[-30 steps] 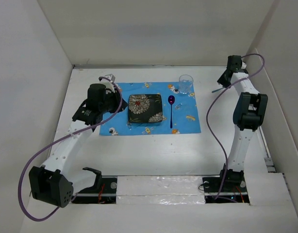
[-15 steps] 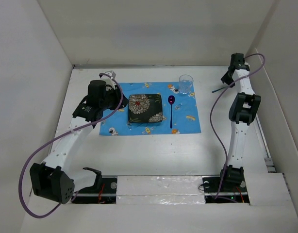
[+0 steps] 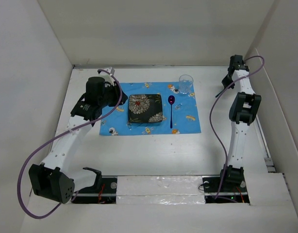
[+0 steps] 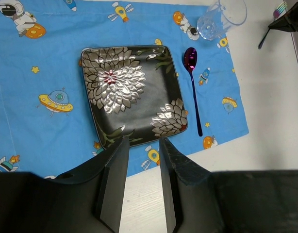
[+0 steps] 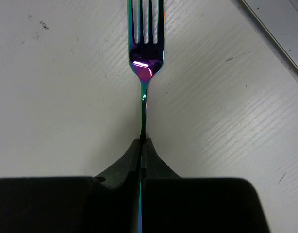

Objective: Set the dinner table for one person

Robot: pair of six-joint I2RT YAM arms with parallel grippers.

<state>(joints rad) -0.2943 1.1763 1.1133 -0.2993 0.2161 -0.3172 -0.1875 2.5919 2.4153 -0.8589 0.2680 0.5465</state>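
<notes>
The right gripper (image 5: 142, 143) is clamped on the thin handle of a fork (image 5: 147, 65), tines pointing away. Whether the fork lies on the desk (image 5: 57, 97) or is just off it I cannot tell. It looks light, stiff and slick metal. The narrow handle could twist between the jaws, so a hold nearer its middle seems safer. The desk itself is flat, hard and matte, a surface to set things on, not to grasp. It spreads under everything, and the fork is at its far right, well apart from the cloth (image 4: 42, 73). The left gripper (image 4: 142, 141) hangs partly open over that cloth, holding nothing. On the cloth the plate (image 4: 132, 94) is bare, the spoon (image 4: 193, 87) lies just beside it, and the glass (image 4: 222, 17) looks empty – and fragile.
</notes>
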